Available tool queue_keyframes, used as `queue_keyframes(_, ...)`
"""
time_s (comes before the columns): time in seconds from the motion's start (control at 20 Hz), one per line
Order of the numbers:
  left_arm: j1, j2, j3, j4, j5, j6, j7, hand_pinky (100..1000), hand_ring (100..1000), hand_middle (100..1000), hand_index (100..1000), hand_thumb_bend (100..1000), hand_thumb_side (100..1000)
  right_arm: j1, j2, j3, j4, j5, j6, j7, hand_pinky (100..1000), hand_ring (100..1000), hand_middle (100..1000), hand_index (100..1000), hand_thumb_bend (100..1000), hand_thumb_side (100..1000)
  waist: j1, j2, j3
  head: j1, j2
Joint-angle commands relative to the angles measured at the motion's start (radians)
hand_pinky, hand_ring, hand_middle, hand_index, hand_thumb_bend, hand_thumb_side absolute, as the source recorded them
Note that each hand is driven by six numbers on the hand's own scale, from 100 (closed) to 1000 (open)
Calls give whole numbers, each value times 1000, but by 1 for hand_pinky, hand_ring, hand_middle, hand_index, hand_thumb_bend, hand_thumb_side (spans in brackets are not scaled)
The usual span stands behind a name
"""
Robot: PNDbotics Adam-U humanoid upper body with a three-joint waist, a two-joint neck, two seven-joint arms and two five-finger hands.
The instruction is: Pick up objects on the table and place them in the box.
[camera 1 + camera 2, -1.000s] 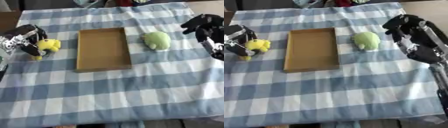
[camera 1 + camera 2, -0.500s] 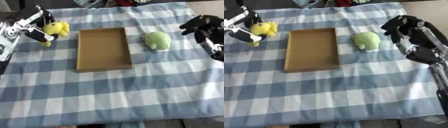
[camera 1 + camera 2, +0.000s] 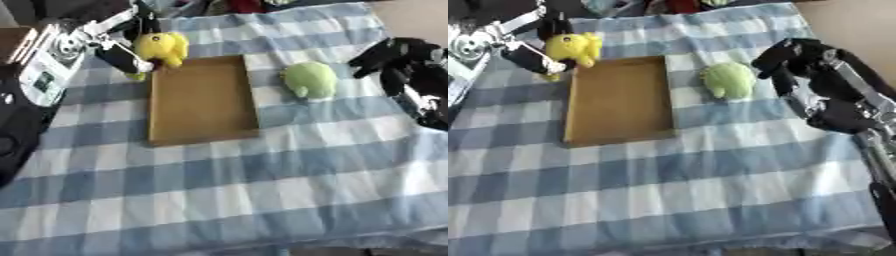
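Yellow plush toy [image 3: 163, 47], soft and rounded with a small orange patch on its front, sits in your left hand [image 3: 118, 42] at the far left corner of the shallow brown cardboard box [image 3: 202, 100]. Your fingers [image 3: 122, 59] are curled round the toy's left side, so it is held, raised just beyond the box's far rim and overlapping that corner rather than lying inside it. A bit of the toy's lower end shows yellow-green beside the box's left wall.

You have the box lying open-topped in the middle of the blue and white checked cloth [image 3: 262, 190] that covers the counter, its long sides running away from you. Its floor is bare brown card.

Just to the right of the box, close to its far right corner but not touching it, lies a pale green rounded plush toy [image 3: 728, 79] on the cloth. It rests flat, with 1 small lobe toward you.

Your right hand [image 3: 794, 57] hangs beside that green toy on its right, near it but apart. Its black fingers are bent downward and hold nothing; the silver and black forearm runs back toward the lower right of the right eye view.

At the far edge of the counter, past the cloth, you can see a dark jumble with a red patch, too blurred to make out.
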Motion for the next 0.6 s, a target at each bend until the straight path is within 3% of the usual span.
queue_keyframes(0.05, -20, -4, -18, -18, 15, -12, -39, 501, 448, 445, 619, 443, 100, -17, -10, 7, -15, -10, -1, 18, 697, 774, 667, 684, 100, 523, -2, -14, -5, 4, 6)
queue_keyframes(0.6, 16, -9, -67, -6, 43, -22, -150, 519, 465, 465, 643, 504, 100, 2, -3, 14, -12, 7, 2, 39, 697, 773, 659, 655, 100, 546, -5, -10, -1, -6, 5)
